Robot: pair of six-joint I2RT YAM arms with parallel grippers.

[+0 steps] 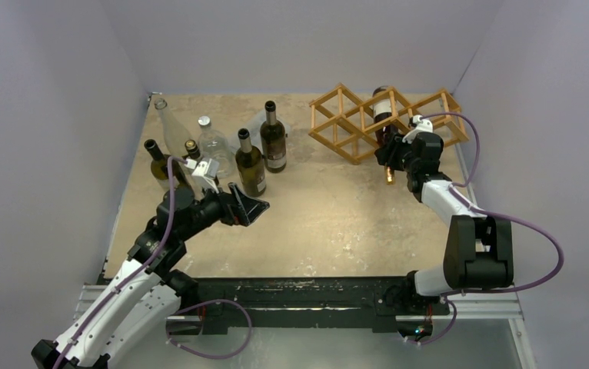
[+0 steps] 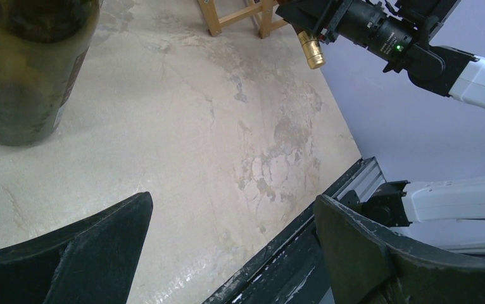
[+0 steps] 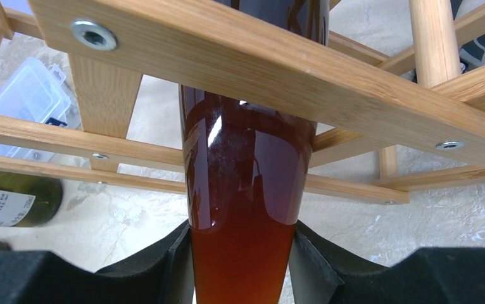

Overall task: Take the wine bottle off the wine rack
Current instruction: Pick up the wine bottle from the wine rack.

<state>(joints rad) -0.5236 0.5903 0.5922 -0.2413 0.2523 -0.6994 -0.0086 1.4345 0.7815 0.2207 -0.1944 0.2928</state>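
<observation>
The wine rack point(image 1: 334, 146), a light wooden lattice, stands at the back right of the table. The wine bottle point(image 1: 384, 104) lies in one of its cells, its gold-capped neck pointing toward me. My right gripper point(image 1: 390, 150) is at that neck. In the right wrist view both black fingers point(image 3: 164, 266) press against the sides of the amber neck point(image 3: 246, 164), just below a rack bar point(image 3: 227, 50). My left gripper point(image 1: 249, 207) hovers open over the table's left half, nothing between its fingers point(image 2: 100, 253). The gold cap point(image 2: 313, 52) also shows in the left wrist view.
Several upright bottles, dark green point(image 1: 251, 161) and clear point(image 1: 213, 144), stand at the back left, close to my left gripper. One dark green bottle point(image 2: 25, 69) looms beside the left fingers. A clear plastic box point(image 3: 25, 95) lies to the left of the rack. Walls enclose three sides.
</observation>
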